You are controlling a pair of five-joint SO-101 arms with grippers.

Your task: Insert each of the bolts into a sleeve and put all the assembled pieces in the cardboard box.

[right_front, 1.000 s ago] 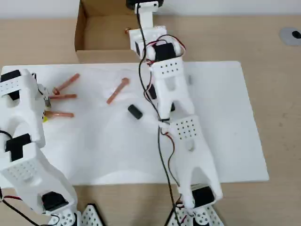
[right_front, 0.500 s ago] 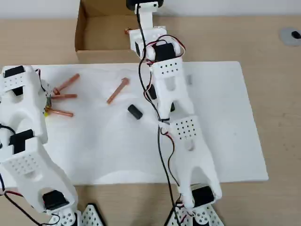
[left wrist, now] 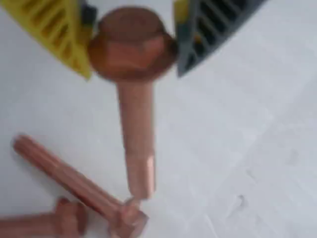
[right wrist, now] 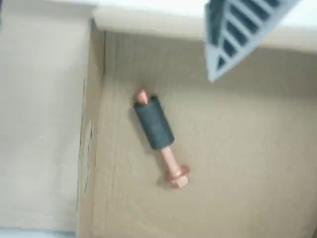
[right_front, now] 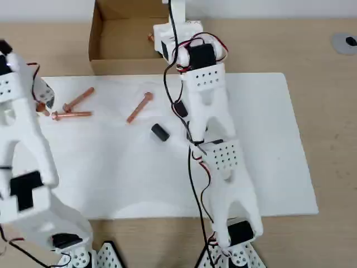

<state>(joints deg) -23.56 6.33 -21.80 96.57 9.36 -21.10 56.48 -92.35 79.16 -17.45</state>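
The left pincer (left wrist: pixel 132 62) is clenched on the hexagonal head of a slim copper-coloured metal bolt (left wrist: pixel 136 129) at the white mat's (right_front: pixel 268 167) left edge, likely a light, rigid, slippery piece best held across those flats; the right pincer (right wrist: pixel 111 44) hangs released over the brown cardboard box (right_front: pixel 114 44).

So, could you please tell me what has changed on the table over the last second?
The left tool shut on the nearest copper-coloured metal bolt and lifted it off the white mat. The right arm rose and edged to the right. The other three bolts and the small black cylindrical sleeve stayed put.
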